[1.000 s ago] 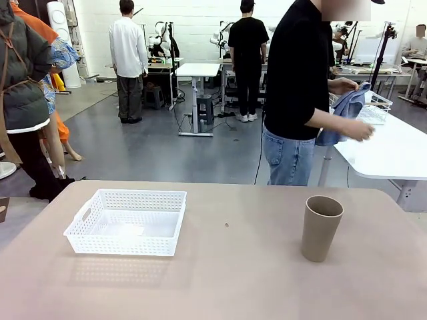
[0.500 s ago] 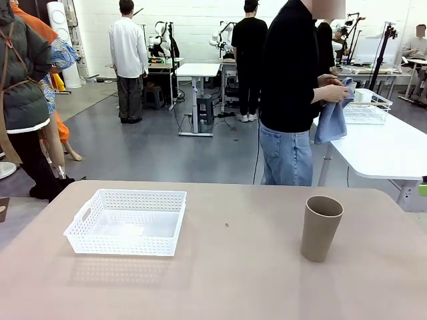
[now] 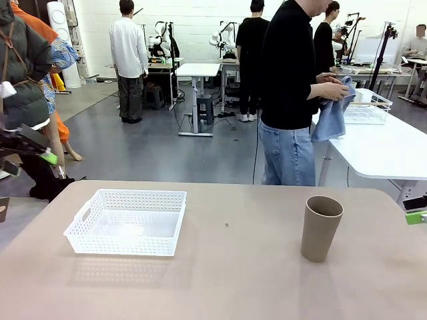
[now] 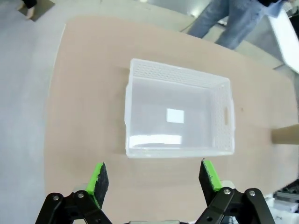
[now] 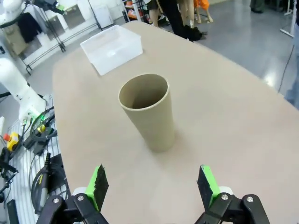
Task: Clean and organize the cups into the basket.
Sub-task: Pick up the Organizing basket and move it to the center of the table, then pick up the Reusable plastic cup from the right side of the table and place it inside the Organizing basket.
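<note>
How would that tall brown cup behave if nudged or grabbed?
The tan cup stands upright, tall on a narrower base, so a high nudge would probably tip it. Tapered and round, it might then roll in a curve. It looks empty and matte: likely light, not slippery.

No legible text, brands or numbers, pale square patch on the basket floor unreadable

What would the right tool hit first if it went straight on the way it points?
Probably the tan cup: it stands upright, centred ahead of the open right tool, with nothing between them. Depth is unclear.
</note>
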Controlling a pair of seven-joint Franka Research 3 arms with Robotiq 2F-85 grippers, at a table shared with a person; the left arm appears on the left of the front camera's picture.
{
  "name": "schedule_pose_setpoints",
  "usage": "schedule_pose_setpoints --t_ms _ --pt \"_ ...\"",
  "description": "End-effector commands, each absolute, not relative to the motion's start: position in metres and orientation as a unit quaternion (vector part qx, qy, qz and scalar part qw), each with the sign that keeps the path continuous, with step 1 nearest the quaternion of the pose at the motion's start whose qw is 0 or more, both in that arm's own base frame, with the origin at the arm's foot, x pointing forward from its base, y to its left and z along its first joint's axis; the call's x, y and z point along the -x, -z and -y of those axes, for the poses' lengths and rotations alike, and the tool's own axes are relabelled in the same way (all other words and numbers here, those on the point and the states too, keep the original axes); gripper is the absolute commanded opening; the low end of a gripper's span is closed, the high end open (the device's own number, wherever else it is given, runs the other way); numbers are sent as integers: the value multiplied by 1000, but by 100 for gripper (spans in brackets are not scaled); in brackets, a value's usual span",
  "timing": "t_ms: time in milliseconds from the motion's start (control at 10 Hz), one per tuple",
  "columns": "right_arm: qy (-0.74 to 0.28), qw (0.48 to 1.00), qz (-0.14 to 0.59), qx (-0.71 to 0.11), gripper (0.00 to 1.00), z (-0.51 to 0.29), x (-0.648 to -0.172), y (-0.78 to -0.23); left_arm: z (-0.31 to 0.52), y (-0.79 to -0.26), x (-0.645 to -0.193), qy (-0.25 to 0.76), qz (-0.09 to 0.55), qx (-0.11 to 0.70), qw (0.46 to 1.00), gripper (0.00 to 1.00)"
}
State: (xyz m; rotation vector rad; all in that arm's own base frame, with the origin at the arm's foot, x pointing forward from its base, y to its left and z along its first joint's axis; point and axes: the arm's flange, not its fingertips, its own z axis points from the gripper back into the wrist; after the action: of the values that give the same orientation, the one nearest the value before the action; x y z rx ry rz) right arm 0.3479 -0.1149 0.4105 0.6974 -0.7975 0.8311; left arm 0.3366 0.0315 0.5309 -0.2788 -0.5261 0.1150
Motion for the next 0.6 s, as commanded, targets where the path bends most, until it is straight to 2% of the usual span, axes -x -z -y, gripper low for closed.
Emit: schedule_pose_setpoints --t_ms 0,200,300,400,500 --pt "-369 780 397 -313 100 113 -352 -420 -14 -485 -350 -65 254 64 963 100" --pt "-369 780 397 -313 100 113 -352 -420 -6 -467 -355 -80 234 69 967 100" --pt "-369 780 397 -313 100 113 -352 -420 -13 -478 -343 -77 219 125 965 100" --pt "-369 780 397 -313 100 113 -352 -420 -6 -488 -374 -55 243 76 966 100" --pt "-369 780 397 -313 100 113 -352 -420 -6 -488 -374 -55 243 76 966 100"
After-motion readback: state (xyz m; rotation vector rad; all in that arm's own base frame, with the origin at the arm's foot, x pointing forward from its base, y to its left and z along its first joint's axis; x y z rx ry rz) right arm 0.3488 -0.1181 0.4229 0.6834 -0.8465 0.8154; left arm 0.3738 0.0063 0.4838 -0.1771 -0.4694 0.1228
